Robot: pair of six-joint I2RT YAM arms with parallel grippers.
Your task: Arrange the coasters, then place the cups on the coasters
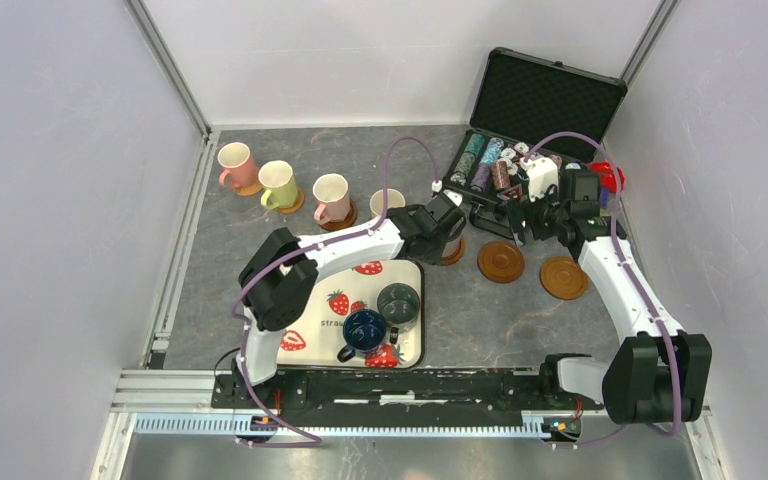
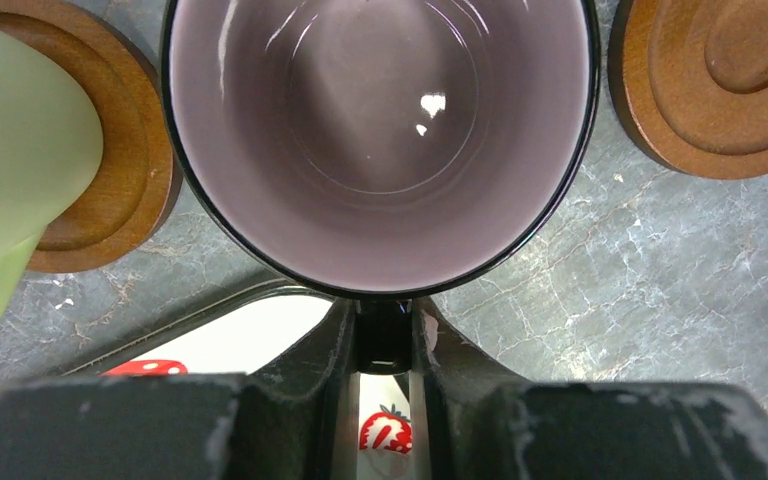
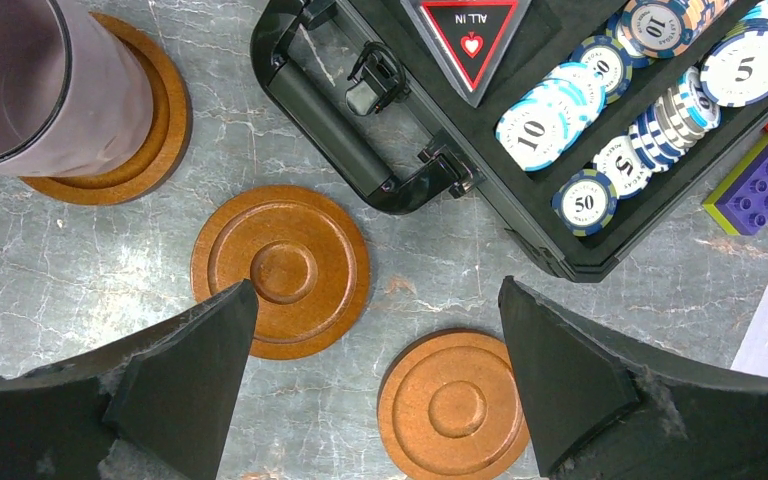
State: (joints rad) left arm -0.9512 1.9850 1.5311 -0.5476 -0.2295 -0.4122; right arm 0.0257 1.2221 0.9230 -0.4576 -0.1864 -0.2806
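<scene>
My left gripper is shut on the handle of the mauve cup, seen from above. This cup appears to rest on a dark brown coaster. From the top, the left gripper hides most of it. My right gripper hangs open above two bare coasters, one darker and one lighter. Several cups stand on coasters in a back row, starting with a pink one. On the strawberry tray stand a grey-green cup and a dark blue cup.
An open black case of poker chips lies at the back right, close to my right gripper. Toy bricks lie beside the case. A pale cup on its coaster stands just left of the mauve one.
</scene>
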